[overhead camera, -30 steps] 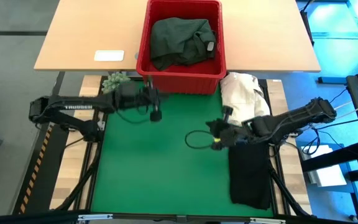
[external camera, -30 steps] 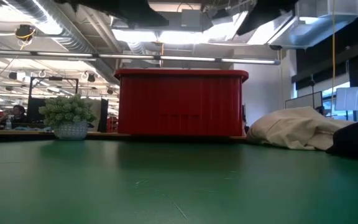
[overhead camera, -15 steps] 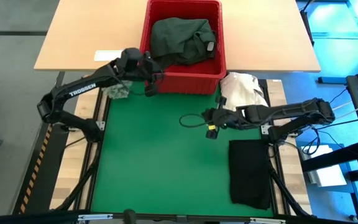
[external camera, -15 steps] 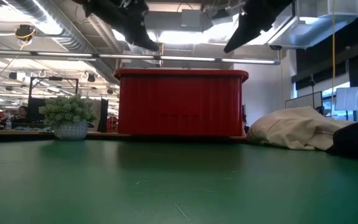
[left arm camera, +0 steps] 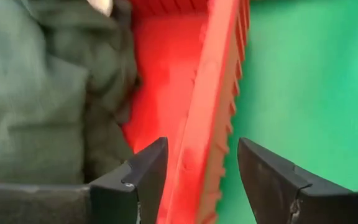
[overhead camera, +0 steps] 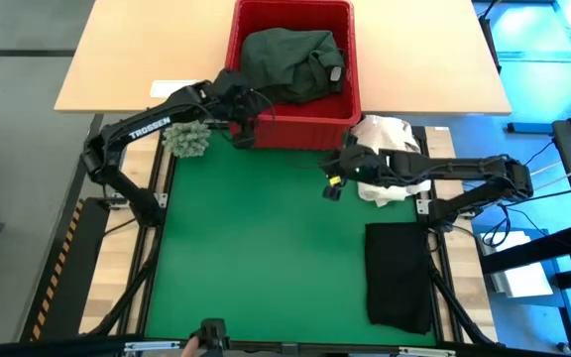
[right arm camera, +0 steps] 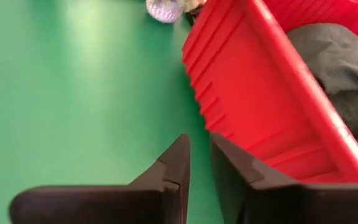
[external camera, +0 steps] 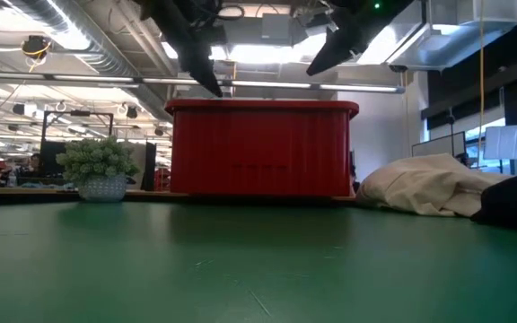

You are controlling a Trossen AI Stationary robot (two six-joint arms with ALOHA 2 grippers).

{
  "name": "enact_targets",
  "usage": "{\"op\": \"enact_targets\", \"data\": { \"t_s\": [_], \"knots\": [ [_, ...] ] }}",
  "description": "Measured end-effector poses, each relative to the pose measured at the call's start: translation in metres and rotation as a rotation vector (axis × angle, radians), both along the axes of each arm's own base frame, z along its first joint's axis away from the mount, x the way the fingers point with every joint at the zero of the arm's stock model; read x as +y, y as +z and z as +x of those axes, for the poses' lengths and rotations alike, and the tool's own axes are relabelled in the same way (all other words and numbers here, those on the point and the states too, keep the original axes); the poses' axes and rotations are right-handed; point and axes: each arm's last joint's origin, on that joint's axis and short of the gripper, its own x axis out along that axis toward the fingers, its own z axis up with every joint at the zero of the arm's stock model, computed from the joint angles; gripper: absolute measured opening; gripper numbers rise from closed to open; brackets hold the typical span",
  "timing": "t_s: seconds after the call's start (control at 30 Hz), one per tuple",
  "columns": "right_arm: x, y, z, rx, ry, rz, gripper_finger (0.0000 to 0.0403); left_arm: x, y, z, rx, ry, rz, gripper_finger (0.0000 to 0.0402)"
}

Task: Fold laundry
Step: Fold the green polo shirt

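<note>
The green felt-like mat (overhead camera: 256,258) covers the near table, with a pale wooden tabletop (overhead camera: 147,55) beyond it. On the line where the two meet stands the red ribbed plastic basket (overhead camera: 340,104), which holds a crumpled dark green cloth garment (overhead camera: 287,61). A second piece of laundry, a flat black cloth garment (overhead camera: 399,278), lies at the mat's right edge, well apart from the basket. Between that piece and the basket sits a cream-white cloth heap (overhead camera: 390,144), just beside the basket's right front corner.

The dark left arm (overhead camera: 142,129) reaches in from the left, and the left gripper (left arm camera: 194,171) hangs above the basket's front left rim with its fingers spread, one on each side of the red wall, holding nothing. The dark right arm (overhead camera: 464,174) stretches across the cream heap, and the right gripper (right arm camera: 197,165) hovers over the mat just in front of the basket, its fingers only narrowly parted and empty.

A small grey-green potted plant (overhead camera: 186,139) stands by the basket's left front corner.
</note>
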Motion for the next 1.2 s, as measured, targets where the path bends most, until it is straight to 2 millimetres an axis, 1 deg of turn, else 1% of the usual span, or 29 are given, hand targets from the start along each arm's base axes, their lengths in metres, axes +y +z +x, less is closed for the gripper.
{"op": "enact_targets", "data": {
  "t_s": [0.1,0.23,0.37,0.47,0.63,0.77,0.9,1.03,1.13,1.2],
  "knots": [
    [-0.011,0.001,-0.001,-0.016,-0.008,0.020,0.0071,0.008,-0.007,0.003,0.082,0.036,-0.014,0.0189],
    [-0.022,0.001,-0.002,-0.023,-0.030,0.031,0.0081,0.022,-0.019,0.004,0.144,0.070,-0.057,0.0189],
    [-0.027,0.001,-0.004,-0.014,-0.039,0.018,0.0092,0.033,-0.033,0.005,0.181,0.089,-0.089,0.0189],
    [-0.028,0.002,-0.004,-0.016,-0.055,-0.003,0.0096,0.036,-0.038,0.006,0.206,0.109,-0.083,0.0189],
    [-0.030,0.009,0.003,-0.070,-0.034,-0.101,0.0097,0.030,-0.039,0.010,0.227,0.073,-0.074,0.0175],
    [-0.041,0.015,0.009,-0.145,-0.042,-0.168,0.0097,0.023,-0.039,0.016,0.230,0.044,-0.063,0.0155],
    [-0.062,0.015,0.011,-0.196,-0.109,-0.191,0.0097,0.017,-0.039,0.021,0.234,0.027,-0.052,0.0135],
    [-0.086,0.014,0.008,-0.222,-0.158,-0.192,0.0097,0.013,-0.039,0.024,0.235,0.015,-0.054,0.0119],
    [-0.102,0.010,0.004,-0.228,-0.171,-0.160,0.0097,0.011,-0.039,0.025,0.240,0.013,-0.049,0.0108],
    [-0.109,0.008,0.001,-0.235,-0.172,-0.119,0.0097,0.009,-0.039,0.026,0.243,0.012,-0.044,0.0100]
  ]
}}
